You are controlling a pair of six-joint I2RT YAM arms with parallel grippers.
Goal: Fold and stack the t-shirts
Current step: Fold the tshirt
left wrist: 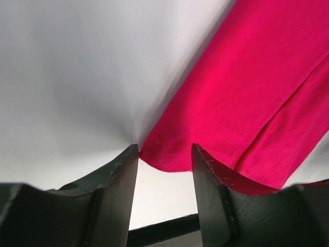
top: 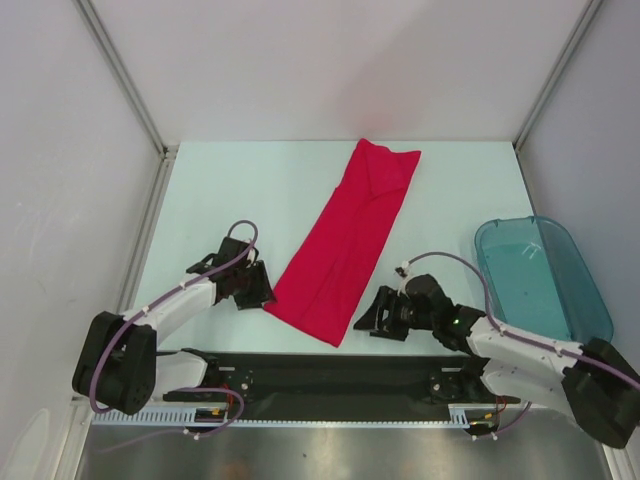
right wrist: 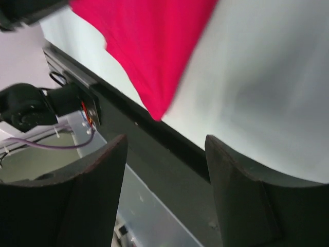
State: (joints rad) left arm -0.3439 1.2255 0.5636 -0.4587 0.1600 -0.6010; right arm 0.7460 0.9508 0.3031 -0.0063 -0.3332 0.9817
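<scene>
One red t-shirt (top: 350,235) lies on the table as a long narrow strip, running from the far middle down to the near edge. My left gripper (top: 255,285) sits at the strip's near left corner. In the left wrist view the left gripper (left wrist: 164,149) is open, and the hemmed corner of the t-shirt (left wrist: 241,87) lies just at its fingertips, not pinched. My right gripper (top: 375,318) is beside the near right corner. In the right wrist view the right gripper (right wrist: 165,139) is open and empty, with the pointed end of the t-shirt (right wrist: 149,46) a little beyond it.
A translucent teal bin (top: 585,285) stands at the right side of the table. A black rail (top: 330,375) runs along the near edge between the arm bases. White walls enclose the table on the left, back and right.
</scene>
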